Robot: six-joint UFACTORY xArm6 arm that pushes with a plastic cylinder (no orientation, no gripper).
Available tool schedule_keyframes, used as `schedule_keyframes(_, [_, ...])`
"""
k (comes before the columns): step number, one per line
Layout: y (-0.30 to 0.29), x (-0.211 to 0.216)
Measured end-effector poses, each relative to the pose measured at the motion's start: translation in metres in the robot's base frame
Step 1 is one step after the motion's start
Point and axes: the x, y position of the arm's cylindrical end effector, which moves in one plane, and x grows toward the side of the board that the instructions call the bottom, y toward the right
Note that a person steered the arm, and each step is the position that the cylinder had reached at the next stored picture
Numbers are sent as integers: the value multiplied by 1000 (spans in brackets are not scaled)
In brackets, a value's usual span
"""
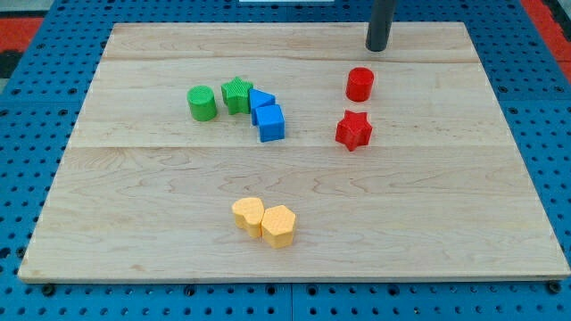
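Note:
My tip (377, 48) rests near the top of the wooden board (134, 223), right of centre, touching no block. Nearest to it is the red cylinder (359, 84), a little below and to its left. Further down sits the red star (353, 130). On the left, a green cylinder (202, 102) stands beside a green star (236, 94). The star touches a blue triangular block (260, 100), which touches a blue cube (271, 123). Low in the middle, a yellow heart-like block (248, 214) and a yellow hexagonal block (278, 225) sit side by side, touching.
The board lies on a blue pegboard surface (36, 116) that surrounds it on all sides. A red patch (18, 22) shows at the view's top left corner.

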Motion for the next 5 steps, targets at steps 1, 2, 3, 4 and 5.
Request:
schedule_keyframes(1, [0,0])
schedule_keyframes(2, [0,13])
schedule_keyframes(3, [0,15])
schedule_keyframes(4, [0,15])
schedule_keyframes(5, [0,14])
